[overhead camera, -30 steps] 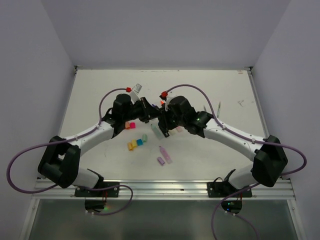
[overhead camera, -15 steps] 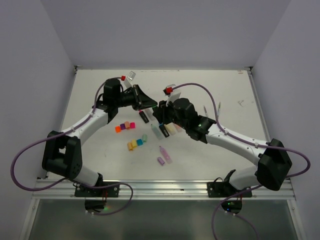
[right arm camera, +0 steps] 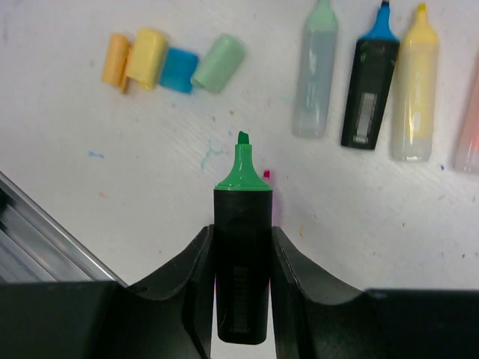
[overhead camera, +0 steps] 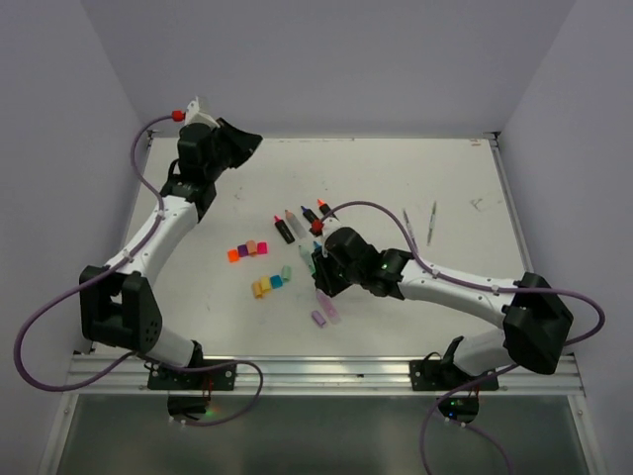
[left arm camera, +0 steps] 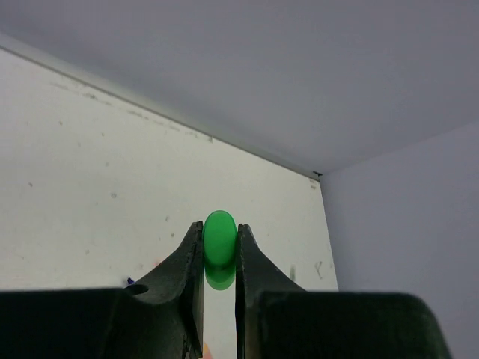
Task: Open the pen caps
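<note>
One green cap pinched, green highlighter clamped.

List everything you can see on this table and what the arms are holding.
green cap: 1, green, pinched in left gripper, raised
green-tipped highlighter: 1, black, uncapped, in right gripper
near caps: 4, orange, yellow, blue, pale green, in a row
far caps: small cluster, pink to orange, left of centre
purple cap: 1, beside a pastel pink highlighter
lying highlighters: 4, pale green, blue-tipped black, pale yellow, pale pink, side by side
dark highlighters: about 4, uncapped, rowed at centre
thin pens: 2, grey, right side
table: 1, white
left gripper: shut on green cap
right gripper: shut on green-tipped highlighter
</note>
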{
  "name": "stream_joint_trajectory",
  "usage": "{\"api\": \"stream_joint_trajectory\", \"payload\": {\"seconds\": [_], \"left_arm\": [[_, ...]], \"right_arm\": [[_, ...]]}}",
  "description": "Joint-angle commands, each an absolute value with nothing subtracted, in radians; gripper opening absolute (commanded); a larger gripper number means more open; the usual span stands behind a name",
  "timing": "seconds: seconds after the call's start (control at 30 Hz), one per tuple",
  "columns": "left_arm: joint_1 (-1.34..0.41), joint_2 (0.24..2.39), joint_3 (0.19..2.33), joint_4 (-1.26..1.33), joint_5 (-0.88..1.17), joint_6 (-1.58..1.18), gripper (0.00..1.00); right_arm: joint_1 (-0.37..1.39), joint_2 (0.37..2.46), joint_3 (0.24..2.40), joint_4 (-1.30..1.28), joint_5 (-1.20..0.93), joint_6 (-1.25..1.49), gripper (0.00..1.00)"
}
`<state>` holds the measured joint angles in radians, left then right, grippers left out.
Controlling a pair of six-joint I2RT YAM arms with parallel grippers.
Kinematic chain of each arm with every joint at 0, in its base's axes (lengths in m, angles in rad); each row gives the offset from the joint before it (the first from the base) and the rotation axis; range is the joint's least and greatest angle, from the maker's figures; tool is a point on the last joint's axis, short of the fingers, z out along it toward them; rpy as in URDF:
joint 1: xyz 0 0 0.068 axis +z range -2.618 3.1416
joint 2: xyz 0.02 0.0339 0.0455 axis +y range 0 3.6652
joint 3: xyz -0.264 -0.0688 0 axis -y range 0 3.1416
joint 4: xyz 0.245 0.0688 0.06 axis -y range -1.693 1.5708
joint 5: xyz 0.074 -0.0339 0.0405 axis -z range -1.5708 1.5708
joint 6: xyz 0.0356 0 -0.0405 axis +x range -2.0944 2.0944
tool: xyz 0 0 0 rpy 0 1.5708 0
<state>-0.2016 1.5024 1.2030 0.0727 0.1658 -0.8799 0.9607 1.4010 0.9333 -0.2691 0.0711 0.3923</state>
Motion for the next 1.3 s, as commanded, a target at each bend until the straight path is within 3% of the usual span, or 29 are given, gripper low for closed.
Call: {"api": "stream_joint_trajectory", "payload": {"seconds": [0.0, 0.27, 0.37, 0.57, 0.87, 1.27], "left_arm": [[-0.248, 1.456, 1.266, 0.084, -0.101, -0.766, 0.0], [-0.27, 1.237, 1.034, -0.039, 0.095, -0.753, 0.0], [-0.293, 1.038, 0.779, -0.067, 0.196, -0.808, 0.0], [-0.441, 0.852, 0.447, -0.037, 0.255, -0.952, 0.0], [-0.727, 0.894, 0.308, 0.12, 0.127, -1.112, 0.0], [-0.874, 0.948, 0.123, 0.284, 0.029, -1.29, 0.0]], "right_arm": [[0.96, 1.391, 0.939, -0.37, 0.07, 0.394, 0.0], [0.896, 1.371, 0.905, -0.416, 0.127, 0.365, 0.0], [0.87, 1.347, 0.874, -0.419, 0.118, 0.348, 0.0], [0.871, 1.341, 0.789, -0.364, 0.072, 0.374, 0.0], [0.873, 1.37, 0.707, -0.281, 0.083, 0.393, 0.0], [0.873, 1.431, 0.672, -0.183, 0.044, 0.42, 0.01]]}}
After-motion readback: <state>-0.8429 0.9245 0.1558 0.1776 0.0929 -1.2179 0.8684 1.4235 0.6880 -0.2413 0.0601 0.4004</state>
